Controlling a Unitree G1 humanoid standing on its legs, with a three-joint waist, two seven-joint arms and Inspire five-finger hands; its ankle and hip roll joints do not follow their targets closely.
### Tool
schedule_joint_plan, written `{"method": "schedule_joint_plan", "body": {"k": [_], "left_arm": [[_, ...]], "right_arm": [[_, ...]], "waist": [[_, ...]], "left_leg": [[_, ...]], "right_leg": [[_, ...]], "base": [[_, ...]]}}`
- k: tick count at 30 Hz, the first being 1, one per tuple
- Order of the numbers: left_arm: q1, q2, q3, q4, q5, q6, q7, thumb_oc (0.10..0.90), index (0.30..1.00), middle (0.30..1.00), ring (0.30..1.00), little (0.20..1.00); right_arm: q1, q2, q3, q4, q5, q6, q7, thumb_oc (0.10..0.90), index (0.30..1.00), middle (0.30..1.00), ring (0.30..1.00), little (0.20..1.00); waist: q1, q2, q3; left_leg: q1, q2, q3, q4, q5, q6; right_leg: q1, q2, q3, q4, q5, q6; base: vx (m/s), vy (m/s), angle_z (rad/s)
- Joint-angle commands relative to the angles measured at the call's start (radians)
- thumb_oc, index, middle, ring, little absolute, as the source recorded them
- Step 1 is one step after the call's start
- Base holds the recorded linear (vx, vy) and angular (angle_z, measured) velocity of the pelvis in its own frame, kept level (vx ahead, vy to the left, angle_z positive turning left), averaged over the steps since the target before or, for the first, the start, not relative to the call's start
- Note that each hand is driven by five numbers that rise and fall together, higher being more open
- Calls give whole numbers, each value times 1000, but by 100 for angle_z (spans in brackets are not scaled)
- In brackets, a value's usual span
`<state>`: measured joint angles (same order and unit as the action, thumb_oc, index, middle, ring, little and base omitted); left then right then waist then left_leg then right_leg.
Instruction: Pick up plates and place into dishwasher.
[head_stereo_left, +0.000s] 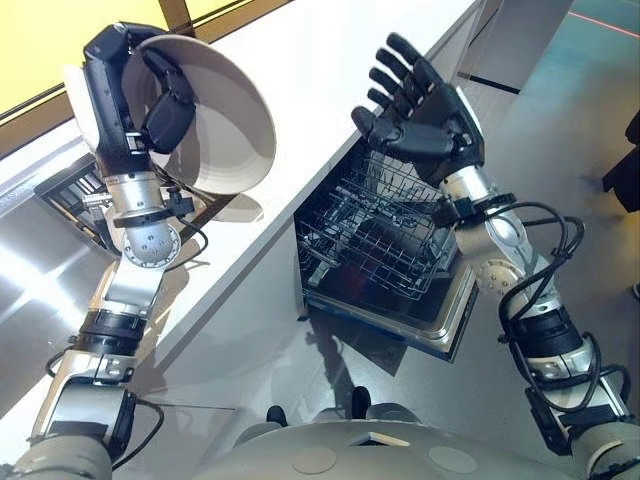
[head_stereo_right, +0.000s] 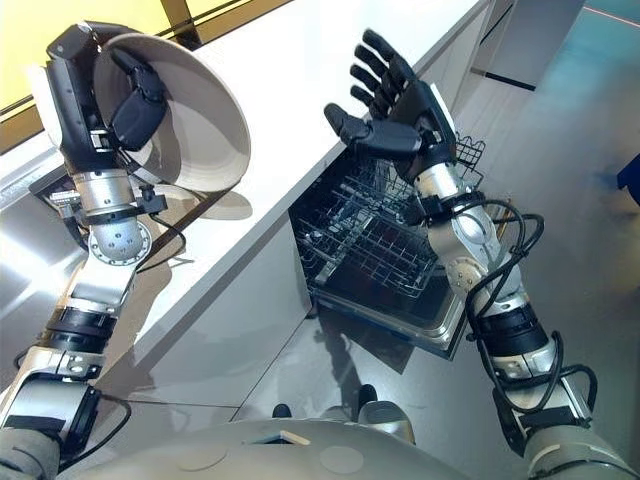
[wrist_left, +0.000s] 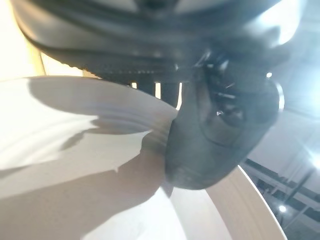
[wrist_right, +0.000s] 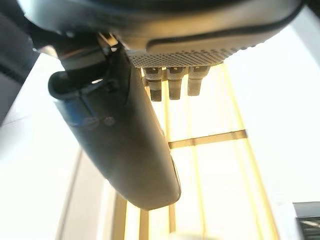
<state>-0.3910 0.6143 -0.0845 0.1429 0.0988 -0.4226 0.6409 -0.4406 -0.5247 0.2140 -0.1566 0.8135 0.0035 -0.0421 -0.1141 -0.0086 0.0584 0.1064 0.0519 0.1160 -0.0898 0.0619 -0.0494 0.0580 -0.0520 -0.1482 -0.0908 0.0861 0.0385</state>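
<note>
A white plate (head_stereo_left: 225, 120) is held up on its edge above the white counter (head_stereo_left: 320, 70), its hollow face turned toward me. My left hand (head_stereo_left: 160, 105) is shut on it, thumb pressed on the inner face (wrist_left: 100, 200) and fingers behind the rim. Lower right, the dishwasher (head_stereo_left: 385, 250) stands open with its dark wire rack (head_stereo_right: 375, 235) pulled out. My right hand (head_stereo_left: 420, 105) is raised above the rack, open, fingers spread and holding nothing; its thumb (wrist_right: 130, 145) shows close up in the right wrist view.
A dark sink or hob recess (head_stereo_left: 70, 195) lies in the counter behind my left arm. The dishwasher door (head_stereo_left: 445, 325) juts out over the grey floor (head_stereo_left: 560, 130). A dark object (head_stereo_left: 625, 165) stands at the far right edge.
</note>
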Motion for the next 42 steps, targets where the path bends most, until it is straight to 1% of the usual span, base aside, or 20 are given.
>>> {"method": "schedule_joint_plan", "body": {"k": [1, 3, 6, 11, 13, 17, 21, 28, 34, 35, 37, 40, 42], "left_arm": [[-206, 120, -35, 7, -15, -67, 29, 100, 300, 300, 300, 200], [-219, 127, -39, 3, -36, -53, 14, 100, 300, 300, 300, 200], [-240, 121, -50, -2, -42, -38, 5, 100, 300, 300, 300, 200], [-274, 107, -78, -13, -62, -16, -2, 100, 300, 300, 300, 200], [-289, 88, -102, -22, -45, -5, 4, 100, 300, 300, 300, 200], [-304, 67, -129, -26, -19, 15, 7, 100, 300, 300, 300, 200], [-319, 44, -168, -15, 6, 38, 14, 100, 300, 300, 300, 200], [-330, 30, -196, 1, -3, 42, 1, 100, 300, 300, 300, 200], [-337, 8, -217, -1, -21, 9, -11, 100, 300, 300, 300, 200], [-340, 6, -221, -9, -27, 7, -16, 100, 300, 300, 300, 200], [-344, -3, -230, -26, -34, 8, -35, 100, 300, 300, 300, 200], [-339, -22, -247, -63, -57, 17, -68, 100, 300, 300, 300, 200], [-334, -32, -252, -76, -73, 15, -80, 100, 300, 300, 300, 200]], "right_arm": [[-158, 39, -10, -104, 81, -68, 13, 800, 900, 900, 900, 900], [-163, 47, -5, -111, 114, -49, 19, 800, 900, 900, 900, 900], [-176, 69, 3, -110, 130, -21, 26, 800, 900, 900, 900, 900], [-190, 96, 33, -104, 139, -9, 33, 800, 900, 900, 900, 900], [-197, 122, 57, -102, 157, 1, 38, 800, 900, 900, 900, 900], [-204, 147, 86, -104, 190, 15, 49, 800, 900, 900, 900, 900], [-213, 179, 134, -106, 198, 24, 53, 800, 900, 900, 900, 900], [-225, 209, 179, -89, 194, 48, 59, 800, 900, 900, 900, 900], [-221, 228, 197, -70, 158, 73, 40, 800, 900, 900, 900, 900], [-221, 228, 203, -66, 152, 73, 34, 764, 869, 869, 869, 864], [-221, 233, 208, -57, 127, 62, 19, 100, 300, 300, 300, 200], [-218, 247, 212, -50, 105, 48, -9, 100, 300, 300, 300, 200], [-217, 252, 213, -46, 103, 50, -16, 100, 300, 300, 300, 200]], "waist": [[-13, 1, -106], [-14, 4, -109], [-15, 5, -112], [-15, 6, -116], [-14, 5, -117], [-14, 3, -118], [-13, 1, -117], [-10, 1, -115], [-11, 1, -112], [-11, 2, -112], [-11, 1, -112], [-7, 0, -106], [-6, -1, -104]], "left_leg": [[-36, -43, 67, 4, -43, 5], [-34, -43, 67, 4, -44, 5], [-32, -44, 66, 4, -47, 6], [-30, -45, 65, 4, -47, 8], [-32, -45, 65, 5, -48, 8], [-33, -47, 66, 6, -48, 10], [-33, -47, 68, 7, -48, 10], [-34, -46, 66, 8, -44, 10], [-34, -47, 57, 9, -45, 12], [-35, -47, 55, 9, -45, 13], [-34, -47, 51, 9, -46, 13], [-31, -47, 48, 10, -49, 14], [-30, -47, 47, 11, -50, 15]], "right_leg": [[-10, 41, -17, 66, -100, 61], [-10, 41, -17, 67, -101, 62], [-9, 40, -17, 69, -104, 62], [-8, 39, -17, 73, -106, 63], [-8, 38, -19, 74, -107, 64], [-9, 38, -19, 76, -108, 64], [-10, 35, -20, 76, -107, 67], [-11, 35, -21, 82, -108, 68], [-12, 37, -13, 94, -115, 67], [-12, 37, -12, 96, -116, 67], [-13, 36, -11, 100, -119, 67], [-10, 35, -18, 101, -121, 67], [-8, 35, -17, 101, -121, 67]], "base": [[0, 0, 0], [0, 0, 0], [0, 0, 0], [0, 0, 0], [0, 0, 0], [0, 0, 0], [0, 0, 0], [0, 0, 0], [0, 0, 0], [0, 0, 0], [22, 5, 5], [19, 0, 8], [9, 1, 9]]}}
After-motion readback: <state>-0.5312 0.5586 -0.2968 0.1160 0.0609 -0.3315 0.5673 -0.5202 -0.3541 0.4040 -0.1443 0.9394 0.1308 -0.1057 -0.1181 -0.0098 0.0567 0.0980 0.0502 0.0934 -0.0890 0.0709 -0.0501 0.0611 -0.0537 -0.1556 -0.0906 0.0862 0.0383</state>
